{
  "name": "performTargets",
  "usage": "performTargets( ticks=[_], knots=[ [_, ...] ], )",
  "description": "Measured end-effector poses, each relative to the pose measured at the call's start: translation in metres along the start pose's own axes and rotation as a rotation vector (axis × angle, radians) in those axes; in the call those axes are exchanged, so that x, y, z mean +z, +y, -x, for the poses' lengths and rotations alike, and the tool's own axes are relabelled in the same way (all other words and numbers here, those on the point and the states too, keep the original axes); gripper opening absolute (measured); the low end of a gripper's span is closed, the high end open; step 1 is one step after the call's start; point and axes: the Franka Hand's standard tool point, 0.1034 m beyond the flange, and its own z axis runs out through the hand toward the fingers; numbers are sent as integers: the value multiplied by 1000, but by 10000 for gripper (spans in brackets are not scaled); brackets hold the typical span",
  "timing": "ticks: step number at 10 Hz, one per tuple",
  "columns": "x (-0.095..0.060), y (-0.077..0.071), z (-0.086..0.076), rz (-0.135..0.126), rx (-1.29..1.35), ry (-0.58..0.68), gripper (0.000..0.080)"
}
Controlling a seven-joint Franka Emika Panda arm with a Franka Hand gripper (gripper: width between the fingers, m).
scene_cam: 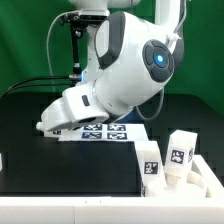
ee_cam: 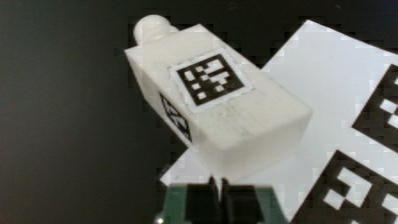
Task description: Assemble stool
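one black table (scene_cam: 60,170), green backdrop (scene_cam: 25,40)

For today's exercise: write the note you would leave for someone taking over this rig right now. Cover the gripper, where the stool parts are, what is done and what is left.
Gripper: low over the table by the marker board; the wrist view shows one white tagged leg just ahead of it, lying beside the board. The jaws are shut, but not on it.
Other parts: at least two more legs stand grouped near the exterior view's right edge of the table.
Seat: partly in view by the standing legs.
Done: two legs look joined to the seat.
Left: apparently only the third leg to fit.
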Motion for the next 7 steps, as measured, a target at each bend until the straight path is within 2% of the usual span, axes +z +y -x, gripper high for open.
performTargets(
  ticks=[1, 2, 4, 5, 6, 7],
  knots=[
    [2, -3, 10, 12, -70, -6, 93],
    [5, -5, 14, 6, -86, -4, 93],
    [5, -5, 12, 19, -83, 5, 495],
    [5, -5, 12, 28, -79, 6, 495],
    [4, -3, 5, 106, -102, 20, 599],
    [4, -8, -4, 236, -192, 39, 639]
  ],
)
